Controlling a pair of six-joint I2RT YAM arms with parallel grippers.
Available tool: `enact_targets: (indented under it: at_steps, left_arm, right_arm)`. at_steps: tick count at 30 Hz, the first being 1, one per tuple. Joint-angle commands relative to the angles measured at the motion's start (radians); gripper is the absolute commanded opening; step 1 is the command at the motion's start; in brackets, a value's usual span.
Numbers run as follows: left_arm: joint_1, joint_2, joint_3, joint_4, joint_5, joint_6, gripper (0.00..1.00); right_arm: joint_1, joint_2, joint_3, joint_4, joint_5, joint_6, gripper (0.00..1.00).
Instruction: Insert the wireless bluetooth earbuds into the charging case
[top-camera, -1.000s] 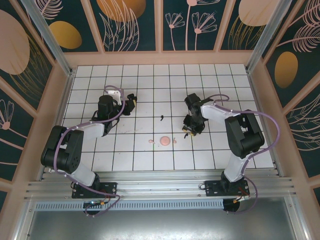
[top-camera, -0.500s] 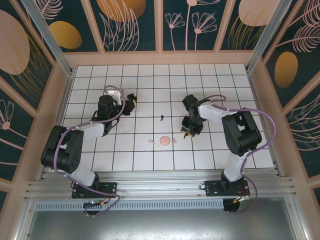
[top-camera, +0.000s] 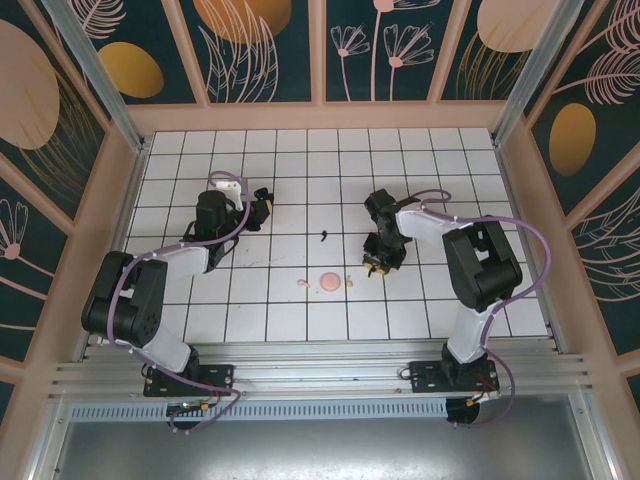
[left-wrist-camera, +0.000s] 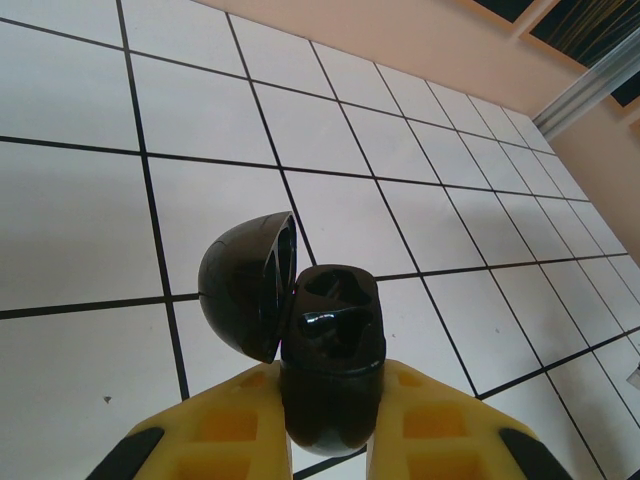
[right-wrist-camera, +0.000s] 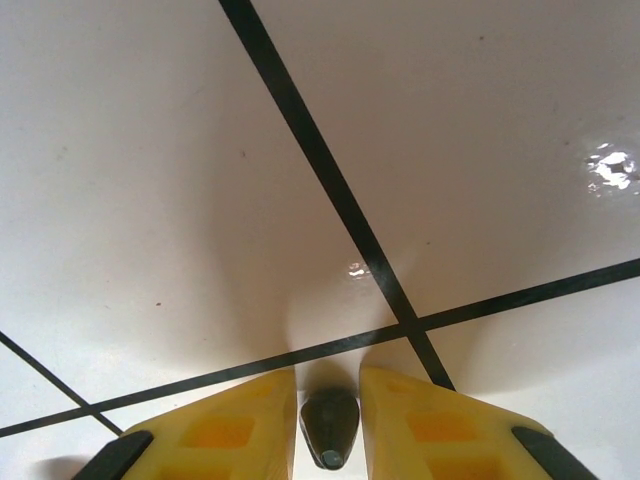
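My left gripper (left-wrist-camera: 328, 380) (top-camera: 256, 207) is shut on a black charging case (left-wrist-camera: 335, 310) (top-camera: 265, 197), held upright above the tiles at the back left, its round lid (left-wrist-camera: 240, 285) hinged open to the left. Down at the tiles right of centre, my right gripper (right-wrist-camera: 328, 378) (top-camera: 378, 262) has its yellow fingers (right-wrist-camera: 240, 425) part open around a small black earbud (right-wrist-camera: 329, 425) that lies on the table. A second black earbud (top-camera: 325, 237) lies loose near the middle. A pink round case (top-camera: 328, 282) sits nearer the front, with a pale pink earbud (top-camera: 303, 284) on its left and another (top-camera: 350, 283) on its right.
White tiles with black grid lines cover the table (top-camera: 300, 320). Peach walls (top-camera: 320, 115) enclose it at the back and sides. A metal rail (top-camera: 320, 375) runs along the near edge by the arm bases.
The right arm has swung a little to the left and its fingers have narrowed around the black earbud. The left arm and its case have stayed put.
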Motion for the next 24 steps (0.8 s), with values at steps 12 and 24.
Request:
enact_targets:
  at_steps: [12, 24]
  left_arm:
    - [-0.005, -0.013, -0.011, 0.033, 0.030, 0.022, 0.05]
    - [-0.113, 0.113, -0.019, 0.210, 0.220, 0.078, 0.04]
  right_arm:
    - [0.021, -0.057, -0.016, -0.005, 0.051, 0.028, 0.21]
    - [0.025, -0.251, -0.145, 0.270, 0.120, 0.028, 0.20]
